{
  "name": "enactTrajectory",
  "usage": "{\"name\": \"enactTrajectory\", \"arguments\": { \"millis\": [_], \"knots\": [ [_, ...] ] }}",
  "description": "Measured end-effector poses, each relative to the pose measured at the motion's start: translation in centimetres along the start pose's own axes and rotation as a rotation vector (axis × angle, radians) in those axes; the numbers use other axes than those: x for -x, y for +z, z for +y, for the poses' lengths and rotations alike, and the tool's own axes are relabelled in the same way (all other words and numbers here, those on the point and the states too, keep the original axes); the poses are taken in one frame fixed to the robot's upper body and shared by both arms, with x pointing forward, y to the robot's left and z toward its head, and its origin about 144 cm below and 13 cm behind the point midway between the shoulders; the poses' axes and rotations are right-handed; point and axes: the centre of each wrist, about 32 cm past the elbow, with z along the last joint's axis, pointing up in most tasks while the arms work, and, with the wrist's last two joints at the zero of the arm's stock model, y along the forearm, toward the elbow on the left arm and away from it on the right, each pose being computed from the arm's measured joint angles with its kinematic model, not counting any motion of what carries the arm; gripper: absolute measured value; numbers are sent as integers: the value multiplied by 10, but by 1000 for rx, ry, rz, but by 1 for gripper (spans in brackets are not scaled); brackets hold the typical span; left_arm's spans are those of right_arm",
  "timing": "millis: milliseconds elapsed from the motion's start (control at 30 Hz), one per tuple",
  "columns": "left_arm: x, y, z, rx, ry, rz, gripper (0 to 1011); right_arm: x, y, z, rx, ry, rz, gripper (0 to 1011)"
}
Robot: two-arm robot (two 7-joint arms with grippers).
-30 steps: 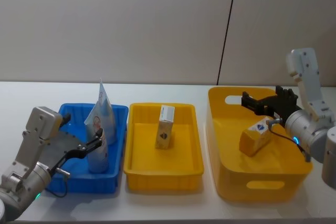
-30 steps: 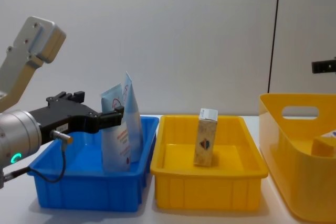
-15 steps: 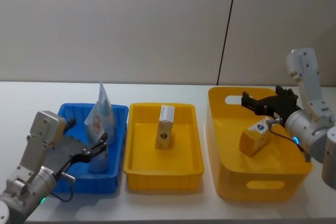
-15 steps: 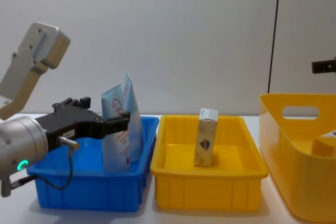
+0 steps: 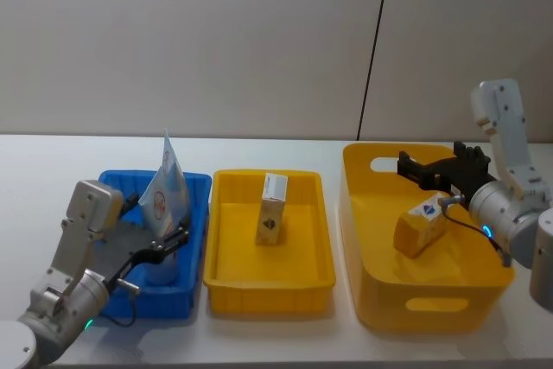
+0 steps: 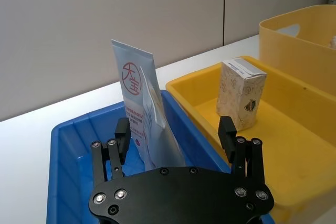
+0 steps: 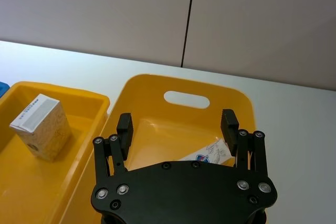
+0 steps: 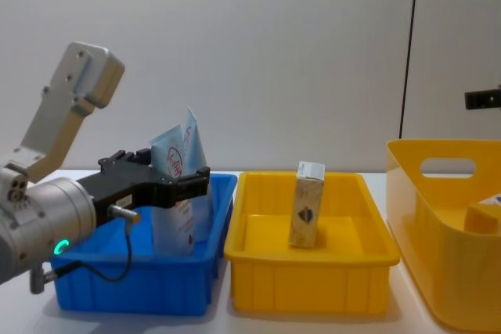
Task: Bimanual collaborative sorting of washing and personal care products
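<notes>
Two light-blue pouches (image 5: 164, 186) with red print lean together upright in the blue bin (image 5: 195, 186). My left gripper (image 5: 173, 239) is above that bin and open, one finger to each side of the pouches (image 6: 137, 109) without gripping them. A beige carton (image 5: 273, 209) stands upright in the shallow yellow tray (image 5: 268, 287). Another carton (image 5: 421, 225) lies tilted inside the deep yellow basket (image 5: 432, 304). My right gripper (image 5: 406, 167) hovers open over the basket's back part, above that carton (image 7: 209, 153), with nothing between its fingers.
Blue bin, yellow tray and deep basket stand side by side on a white table (image 5: 52, 157), close to its front edge. A grey wall rises behind. In the chest view the left arm (image 8: 55, 217) looms large in front of the blue bin (image 8: 133, 291).
My left arm has swung lower and to the right, bringing its open fingers in around the pouches. The right arm and the cartons have not moved.
</notes>
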Motion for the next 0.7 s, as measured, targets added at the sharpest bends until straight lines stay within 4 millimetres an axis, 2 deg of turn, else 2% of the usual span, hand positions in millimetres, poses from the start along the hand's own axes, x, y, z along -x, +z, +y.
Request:
{"name": "enactTrajectory", "arguments": {
  "millis": [367, 567, 700],
  "knots": [
    [3, -4, -11, -1, 19, -7, 987, 0, 0, 0, 0, 0, 0, 1004],
    [3, -5, -14, -1, 24, -9, 845, 0, 0, 0, 0, 0, 0, 1004],
    [4, -5, -15, -1, 26, -10, 714, 0, 0, 0, 0, 0, 0, 1004]
  ]
}}
